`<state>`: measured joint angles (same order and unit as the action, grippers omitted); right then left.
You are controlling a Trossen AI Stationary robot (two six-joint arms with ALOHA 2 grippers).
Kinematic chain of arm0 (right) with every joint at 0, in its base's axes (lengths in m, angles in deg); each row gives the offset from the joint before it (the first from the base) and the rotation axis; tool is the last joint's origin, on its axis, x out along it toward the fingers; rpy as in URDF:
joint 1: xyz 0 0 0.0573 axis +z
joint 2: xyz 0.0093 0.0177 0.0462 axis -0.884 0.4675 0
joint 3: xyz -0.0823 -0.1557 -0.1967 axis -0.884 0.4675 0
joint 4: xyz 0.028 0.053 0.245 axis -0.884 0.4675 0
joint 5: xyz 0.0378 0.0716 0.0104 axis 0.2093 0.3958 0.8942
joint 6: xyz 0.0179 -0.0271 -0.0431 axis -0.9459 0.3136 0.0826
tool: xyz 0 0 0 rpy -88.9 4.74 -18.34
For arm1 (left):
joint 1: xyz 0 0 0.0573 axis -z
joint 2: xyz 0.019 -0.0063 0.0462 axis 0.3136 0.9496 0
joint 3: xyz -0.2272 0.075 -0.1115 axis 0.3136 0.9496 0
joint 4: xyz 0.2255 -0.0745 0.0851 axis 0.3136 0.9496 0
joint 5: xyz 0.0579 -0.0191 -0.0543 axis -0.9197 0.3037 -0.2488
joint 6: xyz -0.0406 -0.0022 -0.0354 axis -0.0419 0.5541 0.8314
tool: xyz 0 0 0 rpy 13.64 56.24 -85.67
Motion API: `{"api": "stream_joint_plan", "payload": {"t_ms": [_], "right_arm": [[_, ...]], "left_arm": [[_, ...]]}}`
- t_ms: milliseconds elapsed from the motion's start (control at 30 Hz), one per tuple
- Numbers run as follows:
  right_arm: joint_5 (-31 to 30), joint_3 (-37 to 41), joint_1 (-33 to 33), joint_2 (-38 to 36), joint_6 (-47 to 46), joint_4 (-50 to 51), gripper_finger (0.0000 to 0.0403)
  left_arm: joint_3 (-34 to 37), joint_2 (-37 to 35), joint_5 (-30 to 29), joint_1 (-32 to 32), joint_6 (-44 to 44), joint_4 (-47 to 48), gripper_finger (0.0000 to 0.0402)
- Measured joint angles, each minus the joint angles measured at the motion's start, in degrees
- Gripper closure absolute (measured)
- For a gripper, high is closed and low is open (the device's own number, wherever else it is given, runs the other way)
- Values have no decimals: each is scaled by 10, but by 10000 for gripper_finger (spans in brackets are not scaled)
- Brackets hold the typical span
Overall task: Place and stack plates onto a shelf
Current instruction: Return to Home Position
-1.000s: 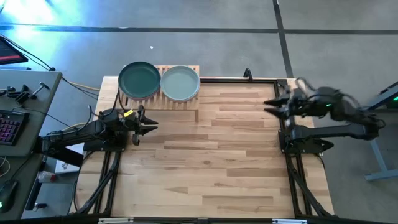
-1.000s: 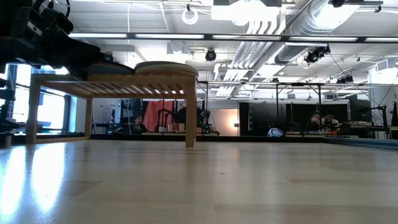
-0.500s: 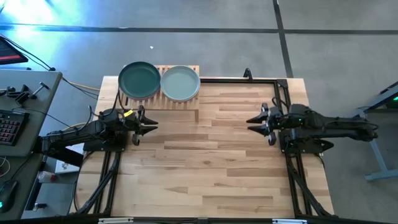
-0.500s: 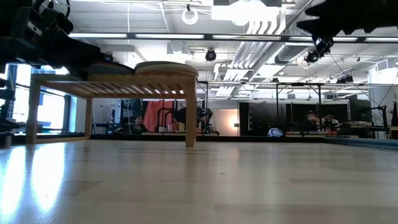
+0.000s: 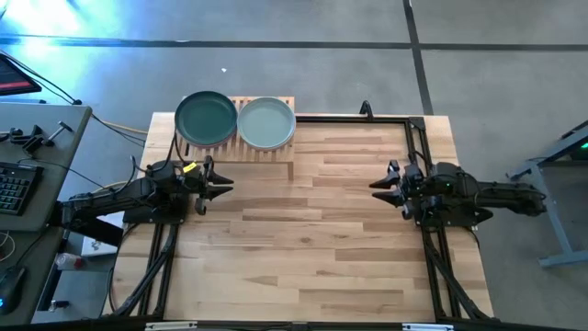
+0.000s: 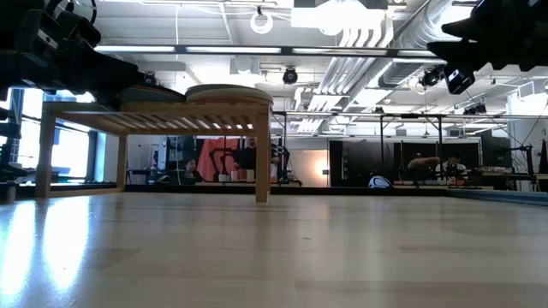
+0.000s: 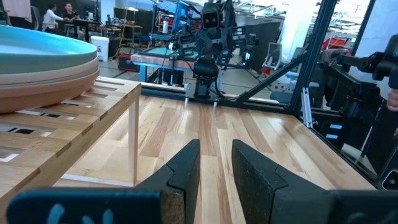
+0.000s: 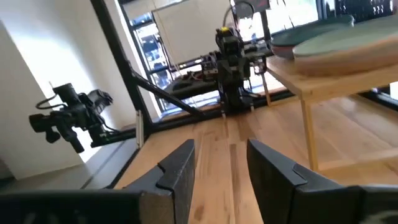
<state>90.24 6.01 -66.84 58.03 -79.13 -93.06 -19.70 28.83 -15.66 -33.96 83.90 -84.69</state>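
The shelf (image 5: 264, 148) stands at the table's far left on its short legs. Two stacks of plates rest on its slats, one topped by a dark teal plate (image 5: 207, 119), the other by a pale green-blue plate (image 5: 266, 123). The left wrist view shows that second stack (image 7: 43, 62) from the side, with beige and peach plates under the top one. My left gripper (image 5: 225, 187) waits open just near of the shelf, pointing level toward the table's right. My right gripper (image 5: 375, 185) hangs open and level over the table's right side, pointing left, with nothing between its fingers (image 8: 180, 165).
The wooden tabletop (image 5: 312, 248) spreads bare between the two arms. A black frame (image 5: 418, 129) runs along the far and right edges. A desk with a keyboard (image 5: 14, 188) stands left of the table. People sit far off in the room (image 6: 437, 162).
My right gripper has come down from high over the table's far right and tipped level, now pointing at the left arm. Its fingers have stayed open. The plates and the shelf have not moved.
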Motion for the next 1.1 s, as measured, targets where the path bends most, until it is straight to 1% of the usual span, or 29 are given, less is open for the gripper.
{"api": "stream_joint_plan", "payload": {"t_ms": [167,433,567,700,767,933,1100], "right_arm": [[4,0,0,-35,23,21,272],[4,0,0,-92,24,103,272],[4,0,0,-98,25,123,272],[4,2,0,-98,34,122,272],[5,16,0,-98,33,112,272],[6,56,0,-98,-2,68,272],[4,59,0,-92,0,66,272]], "left_arm": [[0,0,0,0,0,0,319],[0,0,0,0,0,0,319],[0,0,0,0,0,0,319],[0,0,-1,0,0,0,319],[0,0,-1,0,0,0,319],[0,0,-2,0,0,0,319],[0,0,-2,0,0,0,319]]}}
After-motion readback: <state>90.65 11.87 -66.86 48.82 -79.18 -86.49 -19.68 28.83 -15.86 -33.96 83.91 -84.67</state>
